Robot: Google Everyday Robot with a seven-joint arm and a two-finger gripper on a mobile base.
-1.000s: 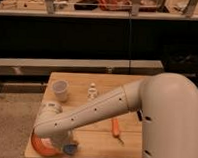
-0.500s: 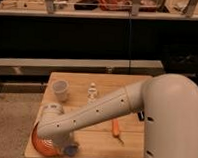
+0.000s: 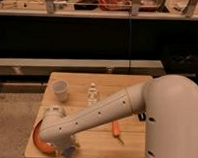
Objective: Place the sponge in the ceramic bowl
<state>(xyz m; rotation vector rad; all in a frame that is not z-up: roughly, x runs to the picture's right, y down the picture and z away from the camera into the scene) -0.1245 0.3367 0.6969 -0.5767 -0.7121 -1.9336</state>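
Observation:
The ceramic bowl (image 3: 37, 138), a shallow orange dish, sits at the table's front left corner, mostly covered by my arm. Part of my gripper, a small pale blue lump, shows at the bowl's right rim, just under the arm's end. My gripper (image 3: 59, 147) points down over the bowl's right side, and the white wrist hides most of it. Whether it touches the sponge I cannot tell.
A whitish cup (image 3: 60, 89) stands at the back left of the wooden table (image 3: 117, 84). A small white bottle (image 3: 92, 93) is beside it. An orange carrot (image 3: 116, 129) lies front right of centre. A dark shelf runs behind.
The arm's end has sunk slightly lower over the bowl, covering more of it. My gripper stays at the bowl's right rim.

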